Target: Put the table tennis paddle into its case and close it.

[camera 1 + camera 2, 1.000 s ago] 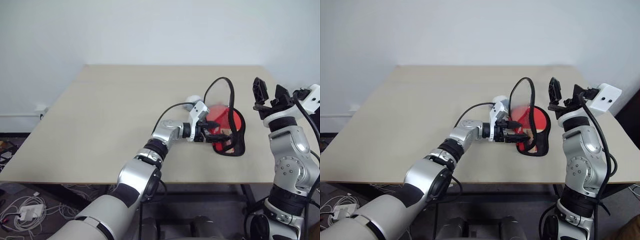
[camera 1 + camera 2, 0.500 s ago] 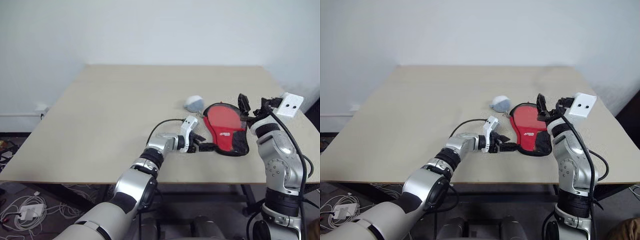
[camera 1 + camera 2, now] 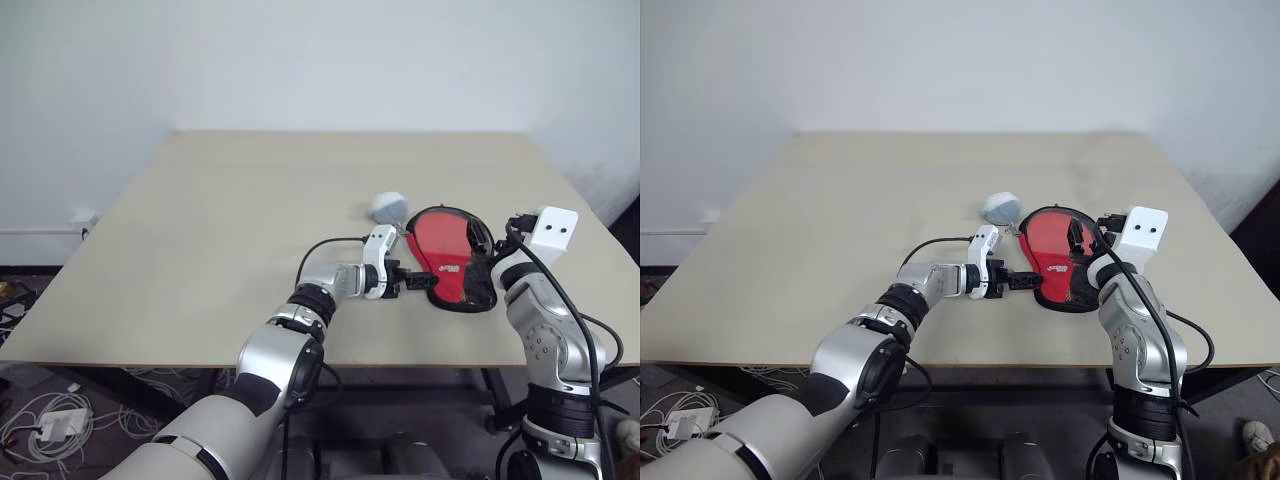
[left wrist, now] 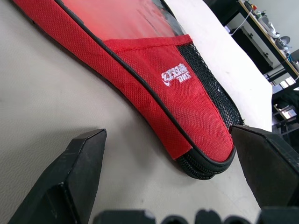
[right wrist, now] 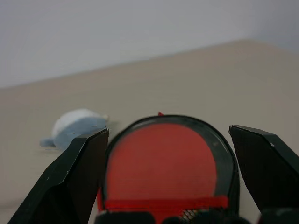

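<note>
Left gripper sits low on the table with its fingers spread wide, empty, right at the case's narrow handle end. The case lies flat, red side up, near the table's right edge, toward the front. A pale grey lump sits just behind it. Right gripper is over the case's right side, fingers apart, gripping nothing.

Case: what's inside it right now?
The case lies flat on the table, flap down. Its clear window shows a red round face, likely the paddle; mesh and fabric hide the handle end.
</note>
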`<state>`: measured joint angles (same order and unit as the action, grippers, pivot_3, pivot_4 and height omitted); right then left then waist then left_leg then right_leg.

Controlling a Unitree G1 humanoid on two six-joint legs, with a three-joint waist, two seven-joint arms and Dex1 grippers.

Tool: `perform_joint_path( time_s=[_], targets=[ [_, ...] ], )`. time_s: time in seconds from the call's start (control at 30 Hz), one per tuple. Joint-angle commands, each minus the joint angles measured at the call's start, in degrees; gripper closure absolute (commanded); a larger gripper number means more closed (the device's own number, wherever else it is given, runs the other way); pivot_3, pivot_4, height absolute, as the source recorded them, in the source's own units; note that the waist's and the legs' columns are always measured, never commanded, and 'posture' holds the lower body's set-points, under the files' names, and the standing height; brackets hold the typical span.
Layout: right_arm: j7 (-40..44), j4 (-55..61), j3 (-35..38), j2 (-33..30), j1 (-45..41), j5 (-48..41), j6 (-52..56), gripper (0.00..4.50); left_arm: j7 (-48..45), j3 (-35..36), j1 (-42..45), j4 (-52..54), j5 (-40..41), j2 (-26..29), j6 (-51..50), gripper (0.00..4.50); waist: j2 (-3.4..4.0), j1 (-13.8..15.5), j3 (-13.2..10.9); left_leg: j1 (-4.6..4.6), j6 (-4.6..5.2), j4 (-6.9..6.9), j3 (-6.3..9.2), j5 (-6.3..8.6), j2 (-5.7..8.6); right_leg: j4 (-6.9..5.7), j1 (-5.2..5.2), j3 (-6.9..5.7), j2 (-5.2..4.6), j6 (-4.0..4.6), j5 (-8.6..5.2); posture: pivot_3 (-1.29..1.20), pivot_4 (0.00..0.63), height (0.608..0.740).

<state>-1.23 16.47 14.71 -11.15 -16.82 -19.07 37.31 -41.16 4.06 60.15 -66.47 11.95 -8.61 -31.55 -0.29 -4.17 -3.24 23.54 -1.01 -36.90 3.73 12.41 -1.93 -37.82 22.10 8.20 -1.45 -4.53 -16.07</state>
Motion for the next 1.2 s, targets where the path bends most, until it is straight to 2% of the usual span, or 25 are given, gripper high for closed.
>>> perform_joint_path(
  time_s=[0.03,0.13,0.23,0.3,0.37,0.47,0.6,0.73,0.93,1.2],
  targets=[
    [-0.1,2.0,1.1,-0.5,0.1,-0.7,1.8,0.02,-3.1,-1.6,0.5,2.6,0.0,-3.8,1.8,0.00,0.00,0.0,0.0,0.00,0.00,0.00,0.00,0.00,0.00,0.00,0.00,0.00,0.00,0.00,0.00,0.00,0.000,0.740],
    [1.1,2.5,-0.5,-1.2,0.9,-0.6,4.1,0.02,-15.3,-6.1,-2.4,12.2,0.3,0.9,1.8,0.00,0.04,0.0,0.0,0.07,-0.01,0.01,-0.01,0.00,0.00,0.01,0.05,0.00,0.00,0.01,0.00,0.00,0.000,0.740],
    [1.2,1.0,-1.1,-1.4,0.7,0.2,3.8,0.02,-26.4,-10.4,-8.8,27.4,0.0,10.5,5.9,0.00,0.14,-0.6,0.0,0.06,-0.07,0.10,-0.05,-0.04,0.00,0.01,0.09,0.06,0.00,0.26,0.15,0.00,0.000,0.740],
    [1.1,-0.1,-0.9,-1.2,0.3,0.3,3.7,0.02,-29.4,-11.0,-11.4,33.6,0.7,15.8,5.1,0.00,0.15,-1.6,0.0,-0.02,-0.20,0.37,-0.11,-0.17,-0.02,-0.02,0.19,0.17,0.02,0.32,0.19,0.00,0.000,0.740],
    [1.1,-0.8,-1.1,-1.1,-0.1,0.2,4.2,0.02,-31.5,-11.8,-13.5,37.9,1.2,19.7,5.0,0.00,0.17,-1.8,0.0,-0.05,-0.18,0.50,-0.07,-0.25,-0.08,-0.02,0.23,0.17,0.09,0.35,0.21,0.00,0.000,0.740],
    [1.4,-3.1,-3.1,-1.0,-1.2,1.2,4.9,0.02,-37.0,-12.8,-18.6,44.5,0.6,28.9,8.6,0.00,0.18,-1.7,0.0,-0.03,-0.17,0.48,-0.05,-0.25,-0.07,0.03,0.20,0.15,0.07,0.33,0.19,0.00,0.000,0.740],
    [2.6,-4.5,-6.4,-0.6,-1.6,1.6,6.4,0.02,-39.6,-13.8,-22.0,46.8,0.3,35.0,10.1,0.00,0.17,-1.4,0.0,0.02,-0.17,0.37,-0.01,-0.25,-0.07,0.01,0.17,0.05,0.04,0.35,0.21,0.00,0.000,0.740],
    [3.7,-4.1,-11.3,-0.8,-1.3,2.7,9.6,0.02,-39.7,-14.9,-24.3,48.1,-0.3,37.3,12.0,0.00,0.16,-1.5,0.0,0.04,-0.17,0.30,0.02,-0.25,-0.07,0.02,0.12,0.01,0.04,0.25,0.14,0.00,0.000,0.740],
    [4.5,-4.2,-19.0,-2.2,-0.4,6.2,15.0,0.02,-38.2,-15.8,-25.6,48.9,0.0,36.7,12.5,0.00,0.16,-1.6,0.0,0.05,-0.17,0.30,0.04,-0.25,-0.08,0.00,0.15,0.01,0.05,0.26,0.15,0.00,0.000,0.740],
    [4.5,-4.8,-21.4,-2.1,0.5,8.9,20.3,0.02,-38.1,-16.1,-24.5,40.6,-1.1,35.4,19.8,0.00,-0.22,-1.4,0.3,-0.01,-0.17,0.28,0.10,-0.25,-0.09,0.01,0.07,-0.07,0.06,0.17,0.10,0.00,0.000,0.740]
  ],
)
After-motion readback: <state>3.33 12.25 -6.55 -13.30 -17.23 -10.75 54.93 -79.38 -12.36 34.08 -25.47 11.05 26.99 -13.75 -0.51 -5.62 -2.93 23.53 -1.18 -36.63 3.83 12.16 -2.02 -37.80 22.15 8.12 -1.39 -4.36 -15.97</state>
